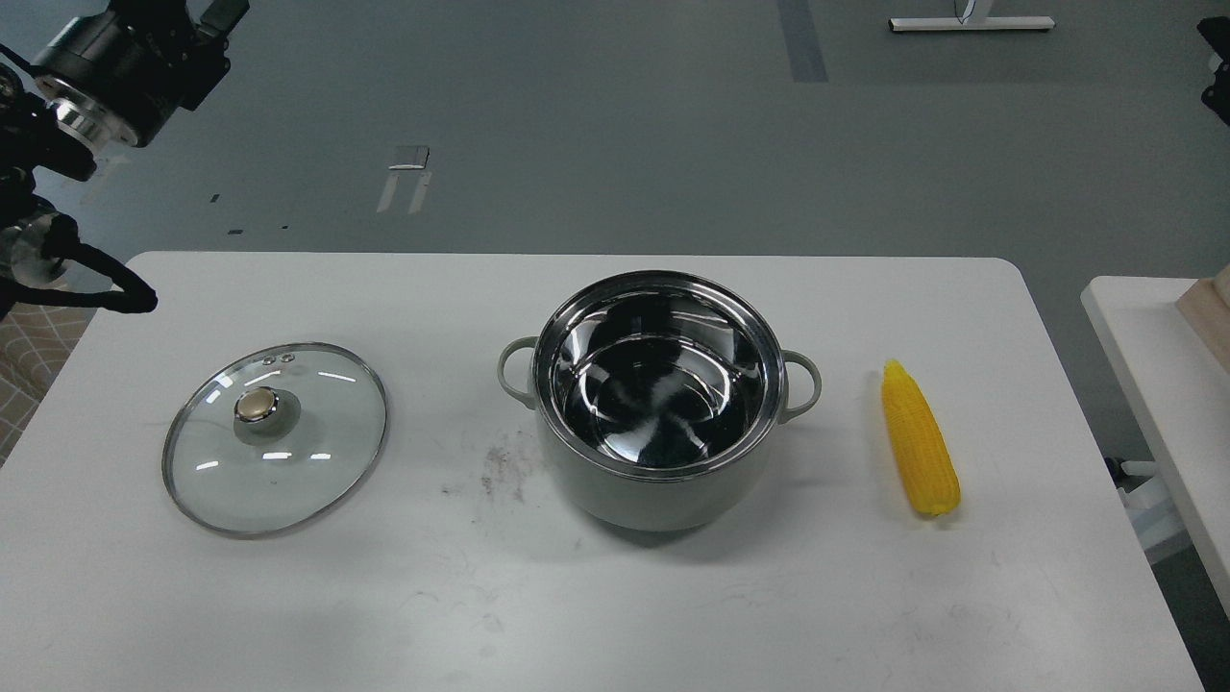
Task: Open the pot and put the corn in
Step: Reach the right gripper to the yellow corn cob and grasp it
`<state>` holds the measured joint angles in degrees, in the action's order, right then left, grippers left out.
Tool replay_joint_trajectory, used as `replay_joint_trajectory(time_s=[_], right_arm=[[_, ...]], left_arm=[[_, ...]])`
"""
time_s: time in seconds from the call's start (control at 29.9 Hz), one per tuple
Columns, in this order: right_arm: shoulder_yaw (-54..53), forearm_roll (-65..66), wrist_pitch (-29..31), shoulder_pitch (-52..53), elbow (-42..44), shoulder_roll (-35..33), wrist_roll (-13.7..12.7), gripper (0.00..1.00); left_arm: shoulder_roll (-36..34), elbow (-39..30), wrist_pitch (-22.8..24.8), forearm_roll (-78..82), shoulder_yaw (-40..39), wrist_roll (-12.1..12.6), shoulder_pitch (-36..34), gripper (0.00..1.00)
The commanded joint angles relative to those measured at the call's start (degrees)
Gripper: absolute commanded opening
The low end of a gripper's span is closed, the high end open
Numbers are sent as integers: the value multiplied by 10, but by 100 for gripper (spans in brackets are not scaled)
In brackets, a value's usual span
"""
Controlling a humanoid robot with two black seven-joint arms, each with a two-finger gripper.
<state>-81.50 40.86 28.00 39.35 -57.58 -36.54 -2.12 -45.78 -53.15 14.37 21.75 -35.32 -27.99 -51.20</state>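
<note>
Steel-lined pot [659,399] open, lid [276,437] left, corn [920,439] right; left gripper [216,14] cropped, opening indiscernible; right gripper out of frame.

The white table [404,596] carries the glass lid [276,437], open pot [659,481], and corn [920,442], well apart.

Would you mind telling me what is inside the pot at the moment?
Nothing shows inside the pot: only its bare, shiny steel bottom and walls with reflections. The near inner wall is hidden by the rim. The corn lies on the table to its right, the lid to its left.
</note>
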Motion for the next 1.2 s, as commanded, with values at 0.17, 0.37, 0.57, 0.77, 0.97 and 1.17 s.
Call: replay_joint_trajectory(time_s=[0.17, 0.37, 0.57, 0.77, 0.97, 1.17], right_arm=[[72, 341, 0, -23, -124, -2, -3, 100], [162, 451, 0, -47, -164, -3, -26, 100], [295, 538, 0, -57, -169, 3, -28, 100], [341, 638, -18, -107, -161, 35, -37, 96], [348, 701, -18, -140, -146, 58, -60, 85], [358, 703, -16, -145, -131, 74, -69, 55]], left_arm=[[90, 89, 122, -98, -135, 0, 7, 98], [154, 142, 136, -100, -139, 7, 0, 98], [162, 140, 136, -99, -143, 7, -1, 98], [162, 140, 136, -99, -143, 8, -2, 98], [159, 139, 136, -99, -143, 8, -1, 98], [158, 139, 136, -99, -143, 8, -2, 98]])
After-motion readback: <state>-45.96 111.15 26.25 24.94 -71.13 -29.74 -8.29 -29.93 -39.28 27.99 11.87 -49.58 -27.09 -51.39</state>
